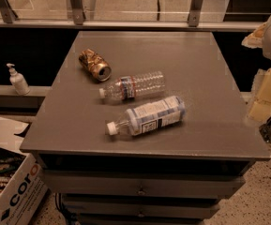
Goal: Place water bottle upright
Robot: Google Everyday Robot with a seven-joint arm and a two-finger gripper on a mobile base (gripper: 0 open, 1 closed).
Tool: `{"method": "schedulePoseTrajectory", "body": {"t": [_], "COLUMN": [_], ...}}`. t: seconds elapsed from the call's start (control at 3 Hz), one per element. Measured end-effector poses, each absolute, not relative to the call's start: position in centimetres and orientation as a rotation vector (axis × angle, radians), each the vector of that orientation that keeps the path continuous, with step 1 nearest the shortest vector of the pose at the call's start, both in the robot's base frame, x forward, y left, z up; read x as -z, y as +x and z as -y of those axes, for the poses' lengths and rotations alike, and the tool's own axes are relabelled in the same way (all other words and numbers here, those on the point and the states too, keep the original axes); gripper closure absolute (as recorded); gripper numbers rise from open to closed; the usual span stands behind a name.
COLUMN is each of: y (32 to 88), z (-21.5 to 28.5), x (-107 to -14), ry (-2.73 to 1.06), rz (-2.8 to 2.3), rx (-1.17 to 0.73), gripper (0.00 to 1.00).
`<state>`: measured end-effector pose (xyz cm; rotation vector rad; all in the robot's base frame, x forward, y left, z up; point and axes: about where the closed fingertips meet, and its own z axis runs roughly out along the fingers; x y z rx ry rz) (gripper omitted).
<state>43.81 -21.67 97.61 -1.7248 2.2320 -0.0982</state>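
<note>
The water bottle (134,86) is small, clear and ribbed, with a white cap and a narrow red-white-blue label band. It lies on its side near the middle of the grey table (210,74), cap pointing left. My gripper (267,92) shows as a pale, blurred shape at the right edge of the view. It is beyond the table's right side, far from the bottle and touching nothing on the table.
A larger bottle (148,117) with a big white-blue label lies on its side just in front of the water bottle. A crushed gold can (94,65) lies behind it to the left. A soap dispenser (17,80) and a cardboard box (13,191) stand left of the table.
</note>
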Motion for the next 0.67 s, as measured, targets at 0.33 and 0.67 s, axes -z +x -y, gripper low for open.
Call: {"method": "schedulePoseTrajectory", "body": {"t": [0.33, 0.67], "y": [43.8, 44.4], "z": [21.7, 20.7], "x": [-97.6, -97.8], "ry": [-1.725, -1.726], "rz": [-2.232, -2.178], "rx": [0.098, 0.07], "gripper": [0.0, 0.0]}}
